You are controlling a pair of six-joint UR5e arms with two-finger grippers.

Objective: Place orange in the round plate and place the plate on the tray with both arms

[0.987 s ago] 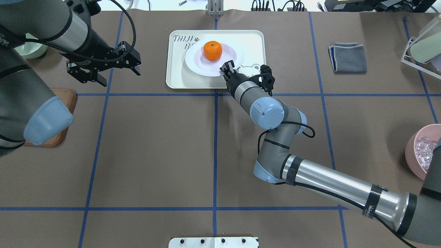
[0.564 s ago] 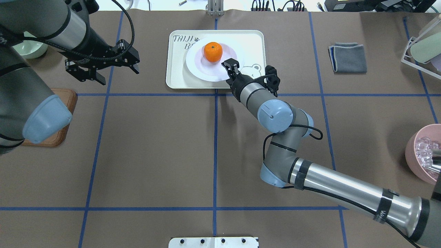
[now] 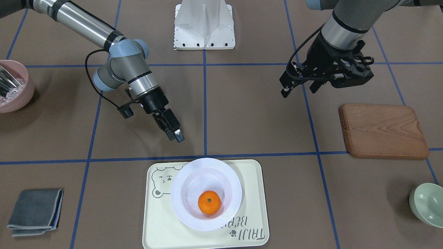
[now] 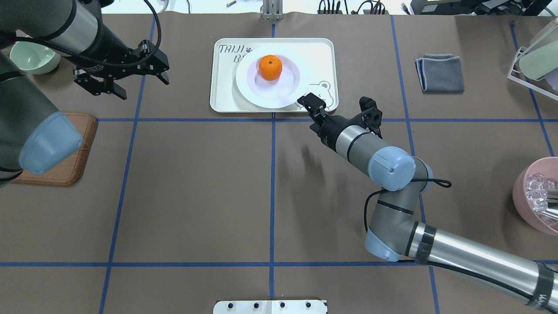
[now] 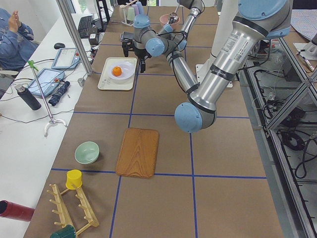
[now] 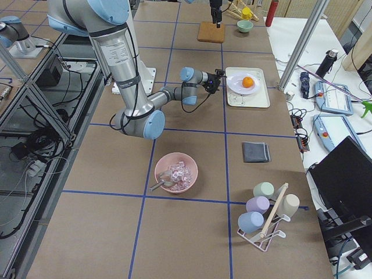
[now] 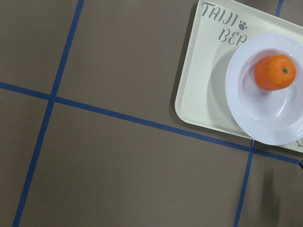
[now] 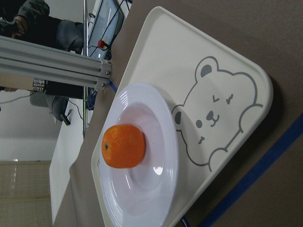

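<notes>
The orange (image 3: pixel 209 202) (image 4: pixel 270 67) lies in the white round plate (image 3: pixel 183 180) (image 4: pixel 283 93), and the plate rests on the cream bear tray (image 3: pixel 159 224) (image 4: pixel 222 96). My right gripper (image 3: pixel 173 133) (image 4: pixel 311 104) hovers just off the tray's near right corner, apart from the plate, open and holding nothing. Its wrist view shows the orange (image 8: pixel 123 146), the plate (image 8: pixel 156 189) and the tray (image 8: pixel 170 52). My left gripper (image 3: pixel 298 91) (image 4: pixel 141 86) hangs open and empty to the left of the tray; its wrist view looks down on the orange (image 7: pixel 275 72).
A brown wooden board (image 3: pixel 382 130) lies under the left arm, with a pale green bowl (image 3: pixel 427 204) beyond it. A folded grey cloth (image 4: pixel 440 73) lies right of the tray. A pink bowl (image 4: pixel 534 192) and a cup rack (image 4: pixel 536 56) stand at the right edge.
My right gripper has drawn back from the plate's rim, toward the robot and to the right. The left gripper has barely moved. The plate's near rim has come down, and the orange has shifted slightly with it.
</notes>
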